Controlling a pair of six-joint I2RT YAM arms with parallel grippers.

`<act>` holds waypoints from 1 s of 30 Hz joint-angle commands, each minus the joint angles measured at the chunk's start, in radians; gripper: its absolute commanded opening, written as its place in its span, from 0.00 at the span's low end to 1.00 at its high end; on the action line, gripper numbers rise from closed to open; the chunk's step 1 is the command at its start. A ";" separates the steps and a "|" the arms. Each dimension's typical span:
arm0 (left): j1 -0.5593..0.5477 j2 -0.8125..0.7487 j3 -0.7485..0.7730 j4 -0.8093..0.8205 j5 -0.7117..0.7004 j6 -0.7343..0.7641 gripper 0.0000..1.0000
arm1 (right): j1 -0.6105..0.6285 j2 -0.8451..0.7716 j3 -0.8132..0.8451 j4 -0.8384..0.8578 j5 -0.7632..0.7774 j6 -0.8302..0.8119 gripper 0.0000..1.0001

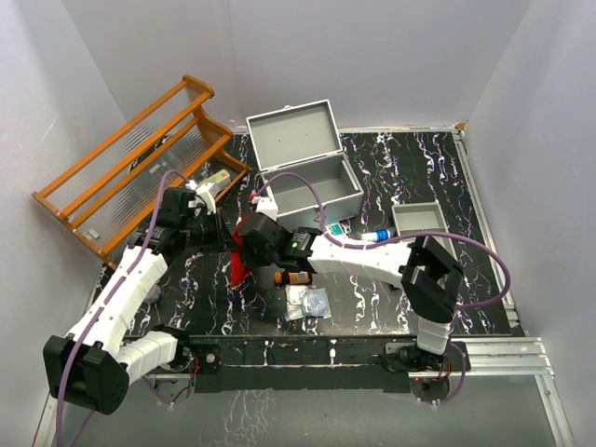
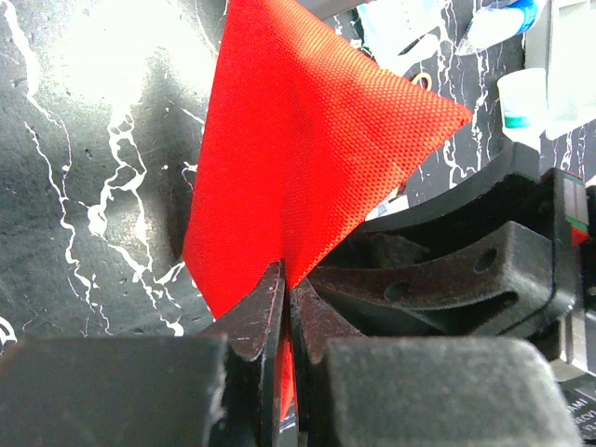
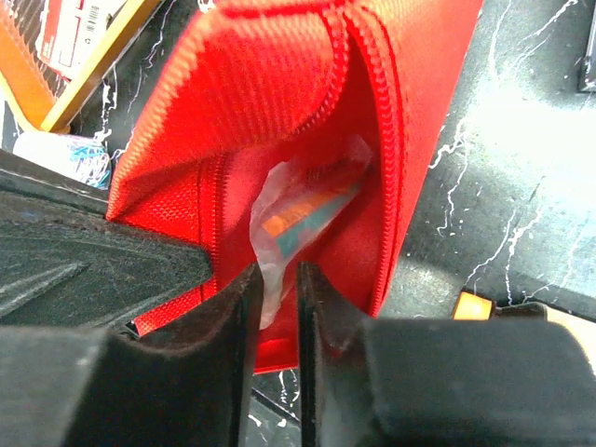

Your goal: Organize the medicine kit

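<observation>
Top view: the medicine kit (image 1: 315,197) sits upper centre of the frame on the black marbled surface (image 1: 400,168). Its lid (image 1: 293,130) stands open and tilts back toward the far wall. From this angle the inside is hard to read.

- A wooden rack (image 1: 140,163) lies at upper left, leaning off the surface edge.
- A shallow grey tray (image 1: 419,219) sits right of centre, apart from the kit.
- Between kit and tray lies a small white tube with a blue end (image 1: 377,236).
- Clear packets (image 1: 307,303) lie low centre, with an orange item (image 1: 296,277) just above them.

Both arms meet at centre frame, over a red pouch (image 1: 242,265) just below and left of the kit.

Left wrist view: the left gripper (image 2: 287,279) has its jaws together, clamped on the edge of the red fabric. The cloth fans upward and fills mid-frame.

Right wrist view:
- The pouch mouth gapes, its zipper edge curling at top centre.
- A clear packet with orange and teal print (image 3: 298,209) lies inside the opening.
- The right gripper (image 3: 277,272) has its jaws set narrowly apart, with the packet's lower end between them.
- Whether they press on it, cannot tell.
</observation>
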 commanded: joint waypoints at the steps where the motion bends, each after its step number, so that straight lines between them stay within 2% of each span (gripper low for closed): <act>1: -0.003 -0.036 -0.001 0.018 0.029 -0.006 0.00 | 0.000 0.009 0.008 0.059 -0.022 0.003 0.14; 2: -0.004 -0.037 -0.001 0.018 0.027 -0.007 0.00 | 0.000 0.004 0.001 0.065 -0.029 0.005 0.08; 5: -0.003 -0.045 -0.004 0.023 0.024 -0.006 0.00 | -0.002 -0.026 -0.032 0.101 -0.060 0.040 0.00; 13: -0.002 -0.070 -0.024 0.035 0.019 0.010 0.00 | -0.011 -0.098 -0.062 0.122 -0.134 0.101 0.00; 22: -0.004 -0.080 -0.018 0.045 0.039 0.002 0.00 | -0.011 -0.046 -0.065 0.131 -0.141 0.125 0.00; 30: -0.003 -0.090 -0.015 0.050 0.061 -0.001 0.00 | -0.013 -0.016 -0.029 0.083 -0.125 0.107 0.06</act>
